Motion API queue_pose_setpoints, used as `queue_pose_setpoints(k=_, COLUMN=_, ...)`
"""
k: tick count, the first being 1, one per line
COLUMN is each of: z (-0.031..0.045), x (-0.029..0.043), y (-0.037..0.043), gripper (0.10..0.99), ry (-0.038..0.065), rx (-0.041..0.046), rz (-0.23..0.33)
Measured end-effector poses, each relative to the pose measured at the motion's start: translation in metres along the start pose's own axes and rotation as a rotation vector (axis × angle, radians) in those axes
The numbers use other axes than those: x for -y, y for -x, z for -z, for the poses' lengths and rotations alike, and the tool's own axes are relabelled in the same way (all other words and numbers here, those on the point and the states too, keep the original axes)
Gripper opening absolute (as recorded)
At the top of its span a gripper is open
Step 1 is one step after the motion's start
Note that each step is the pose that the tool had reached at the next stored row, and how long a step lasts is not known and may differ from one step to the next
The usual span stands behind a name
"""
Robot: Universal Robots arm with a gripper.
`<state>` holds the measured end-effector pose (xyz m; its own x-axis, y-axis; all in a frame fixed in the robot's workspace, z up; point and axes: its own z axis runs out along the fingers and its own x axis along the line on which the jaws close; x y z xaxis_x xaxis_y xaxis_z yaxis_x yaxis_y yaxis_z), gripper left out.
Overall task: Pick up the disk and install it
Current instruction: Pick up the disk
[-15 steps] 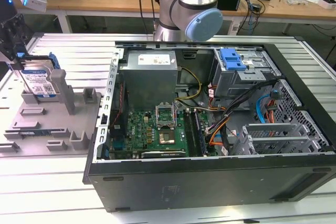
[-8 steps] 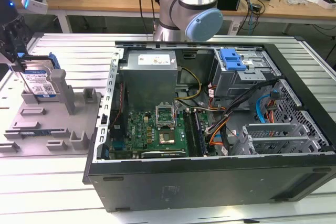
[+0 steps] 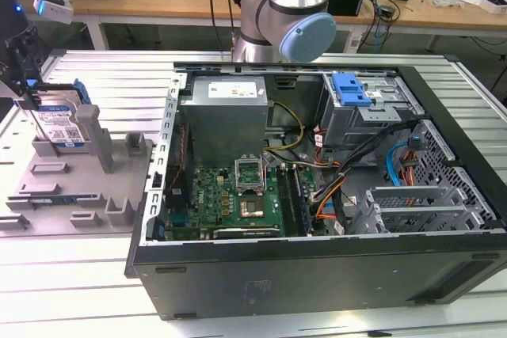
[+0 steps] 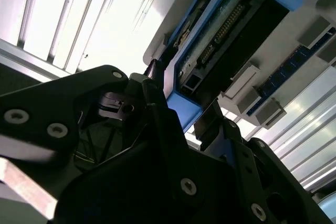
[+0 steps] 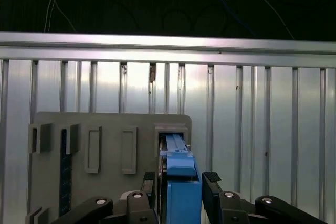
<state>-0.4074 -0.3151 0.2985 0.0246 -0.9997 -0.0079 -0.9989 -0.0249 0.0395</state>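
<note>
The disk (image 3: pixel 60 123), a silver drive with a white-and-blue label in a blue carrier, stands upright in a slot of the grey holder plate (image 3: pixel 79 187) at the exterior view's left. My gripper (image 3: pixel 30 99) is lowered over its top edge. In the first wrist view the blue carrier (image 5: pixel 181 195) sits between the two black fingers (image 5: pixel 212 179), with thin dark gaps on both sides, so the gripper (image 5: pixel 181 181) is open around it. The second wrist view shows the disk's underside (image 4: pixel 220 30) with my gripper (image 4: pixel 186 114) straddling its blue corner.
An open computer case (image 3: pixel 317 263) lies to the exterior view's right of the holder, with motherboard, power supply and cables inside. A drive cage with a blue latch (image 3: pixel 351 89) sits at its far side. The ribbed metal table (image 3: pixel 95 73) surrounds both. The arm's base (image 3: pixel 281 13) stands behind the case.
</note>
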Motion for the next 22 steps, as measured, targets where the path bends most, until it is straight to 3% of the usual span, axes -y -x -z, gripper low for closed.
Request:
queue_pose_setpoints(k=6, z=-0.0009, x=-0.0002, y=0.0000, gripper=0.482, ry=0.000, rx=0.0000, rz=0.000)
queue_pose_setpoints(k=9, z=-0.0014, x=-0.0002, y=0.0000, gripper=0.369, ry=0.000, rx=-0.0001, rz=0.000)
queue_pose_setpoints(k=22, z=-0.0020, x=-0.0003, y=-0.0005, gripper=0.369, ry=0.000, rx=0.0001, rz=-0.001)
